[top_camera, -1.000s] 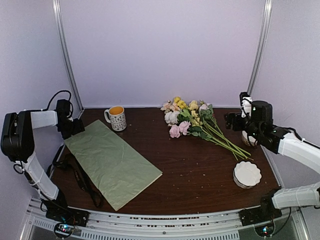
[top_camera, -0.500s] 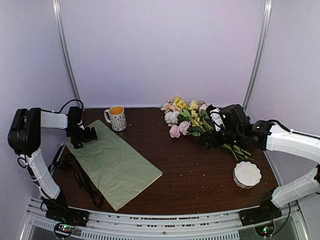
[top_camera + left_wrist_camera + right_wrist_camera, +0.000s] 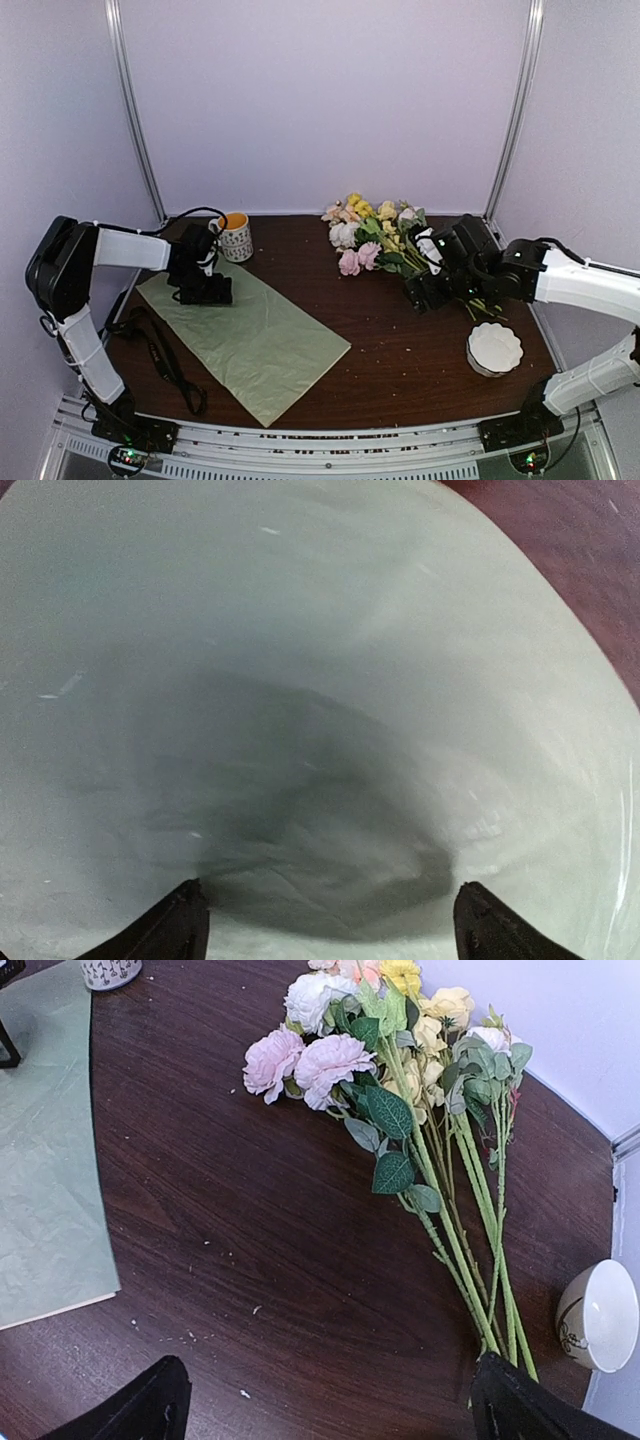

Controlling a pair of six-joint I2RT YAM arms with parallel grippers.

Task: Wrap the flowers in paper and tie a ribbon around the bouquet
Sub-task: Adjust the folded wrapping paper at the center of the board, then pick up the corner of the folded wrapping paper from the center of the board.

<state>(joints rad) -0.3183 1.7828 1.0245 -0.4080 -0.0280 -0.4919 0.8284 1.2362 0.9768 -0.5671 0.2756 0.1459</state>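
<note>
Nearest the arms on the left, the ribbon [image 3: 160,360] lies loose on the table beside the paper [image 3: 260,340], probably parked there since tying comes last. The paper is spread flat, sage side up, running diagonally from the near edge toward the back left, so there's a clear bed to lay stems on. A white scalloped dish [image 3: 494,348] sits off to the right, out of the way. Further in, the left gripper [image 3: 205,292] is down on the paper's far end, with its jaws spread wide and nothing pinched; the wrist view shows only green sheet between the tips, so it looks like it's positioning the sheet rather than lifting it. The right gripper [image 3: 420,292] hangs gaping and empty over the stem end of the flowers [image 3: 375,240], likely lining up a grab. The blooms point toward the back wall, and a mug [image 3: 235,235] stands near the paper's far corner.
</note>
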